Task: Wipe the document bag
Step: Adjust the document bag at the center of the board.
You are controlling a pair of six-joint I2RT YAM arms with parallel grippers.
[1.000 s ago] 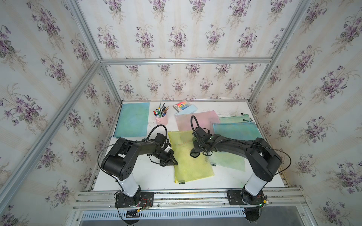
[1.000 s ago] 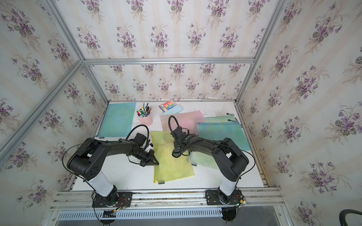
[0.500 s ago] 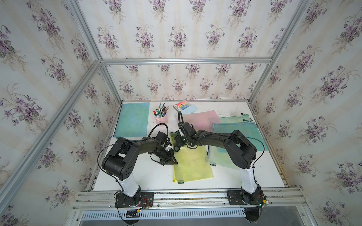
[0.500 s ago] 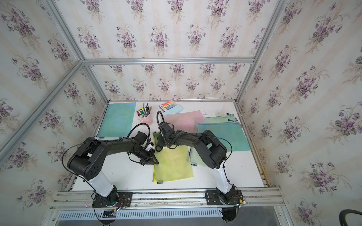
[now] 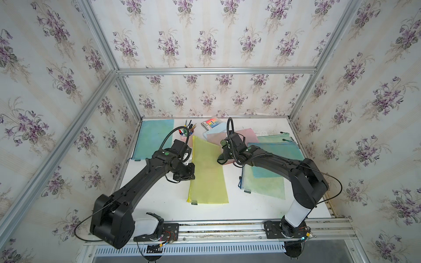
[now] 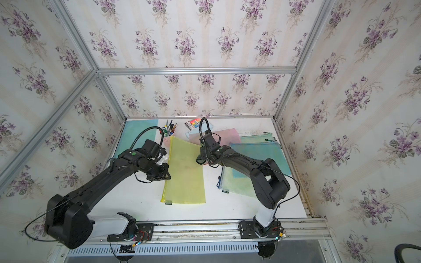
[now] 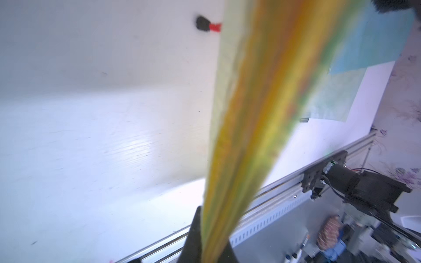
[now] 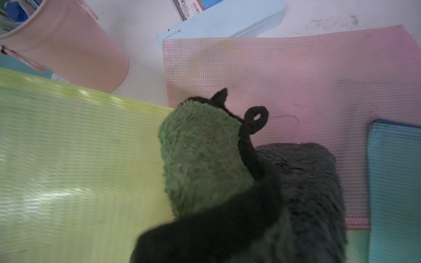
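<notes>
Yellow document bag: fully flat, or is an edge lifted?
Edge lifted: the left gripper pinches the yellow bag's side; the rest hangs down.

Readable text: none certain | colour-swatch pack (image 8: 196, 6): red and dark print along its edge, upside-down, too small to make out | pale blue folder (image 8: 227, 25): short line of lettering near its corner, blurred | yellow document bag (image 5: 208, 168): small dark tag (image 5: 194, 203) at its near corner, print illegible | green bag (image 5: 264, 186): second dark tag (image 5: 246, 191), illegible
</notes>
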